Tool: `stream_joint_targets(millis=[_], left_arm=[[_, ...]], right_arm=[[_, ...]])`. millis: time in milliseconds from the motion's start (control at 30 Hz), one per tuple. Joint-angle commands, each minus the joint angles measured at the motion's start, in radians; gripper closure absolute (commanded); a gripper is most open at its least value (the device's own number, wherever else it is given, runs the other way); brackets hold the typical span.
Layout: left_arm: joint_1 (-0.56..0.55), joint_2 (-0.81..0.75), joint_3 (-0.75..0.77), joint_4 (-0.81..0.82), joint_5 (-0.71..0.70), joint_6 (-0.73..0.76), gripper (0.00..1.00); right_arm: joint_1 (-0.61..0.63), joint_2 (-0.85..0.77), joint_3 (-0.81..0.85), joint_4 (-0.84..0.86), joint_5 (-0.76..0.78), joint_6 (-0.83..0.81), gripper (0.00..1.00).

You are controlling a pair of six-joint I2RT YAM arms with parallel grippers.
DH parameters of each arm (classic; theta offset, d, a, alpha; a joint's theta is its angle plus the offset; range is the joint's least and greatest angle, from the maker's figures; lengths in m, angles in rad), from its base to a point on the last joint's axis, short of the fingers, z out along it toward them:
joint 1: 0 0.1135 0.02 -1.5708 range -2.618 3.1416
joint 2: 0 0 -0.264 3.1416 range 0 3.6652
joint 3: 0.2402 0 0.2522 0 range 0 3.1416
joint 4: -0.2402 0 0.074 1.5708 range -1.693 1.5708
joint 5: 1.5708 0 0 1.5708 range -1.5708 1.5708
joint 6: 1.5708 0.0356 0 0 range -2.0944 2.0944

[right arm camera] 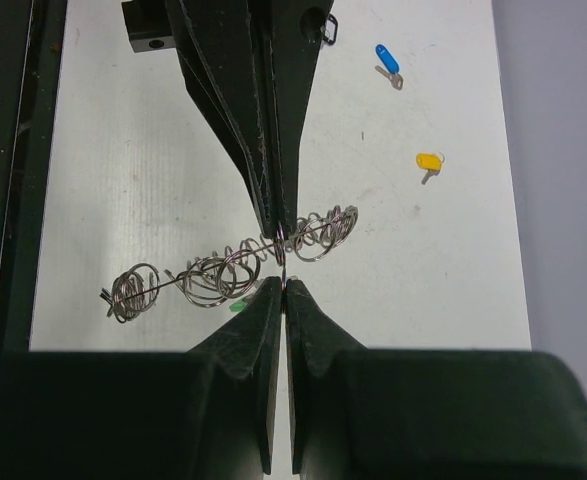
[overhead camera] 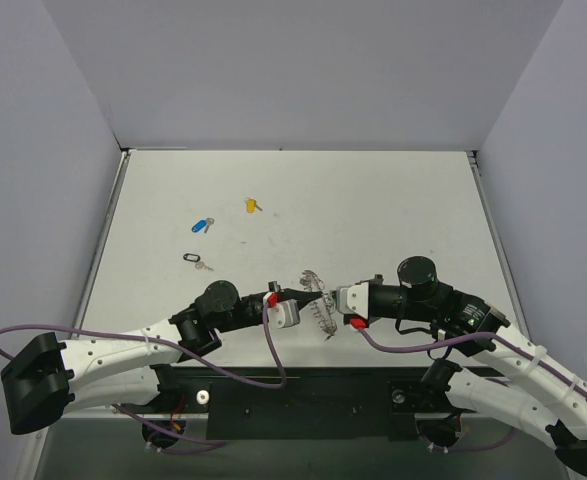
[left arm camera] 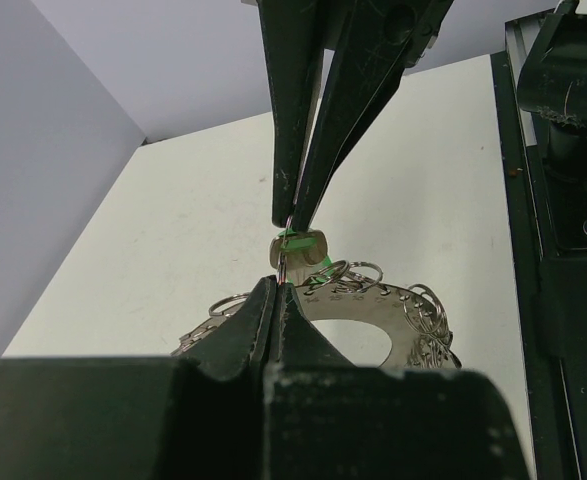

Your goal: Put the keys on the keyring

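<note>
1. The left end effector (left arm camera: 276,287) is pinched shut, apparently on the rim of the keyring (left arm camera: 373,302). It holds the hoop up off the worktop (overhead camera: 373,200) so that its wire loops hang free.
2. The right end effector (right arm camera: 285,287) faces it tip to tip, also fully closed. It seems to pinch the green key (left arm camera: 298,247), which sits right between the two sets of tips. The contact is too small to be sure.
3. Holding them nose to nose likely lets one arm steady a loop while the other threads the key.
4. The blue key (overhead camera: 203,225), yellow key (overhead camera: 251,205) and black key (overhead camera: 193,259) lie well beyond the left end effector, untouched.
</note>
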Motion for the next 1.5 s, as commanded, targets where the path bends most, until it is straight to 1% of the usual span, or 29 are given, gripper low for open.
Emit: stream_joint_targets(millis=[0,900,1467], left_arm=[[-0.01,-0.013,0.011,0.073,-0.002,0.013,1.0],[-0.011,-0.007,0.012,0.071,0.016,0.01,1.0],[-0.013,0.0,0.014,0.07,0.031,0.012,1.0]], right_arm=[[0.014,0.001,-0.007,0.048,0.008,0.014,1.0],[0.019,0.006,-0.009,0.057,0.017,0.014,1.0],[0.019,0.012,-0.013,0.086,-0.006,0.07,1.0]])
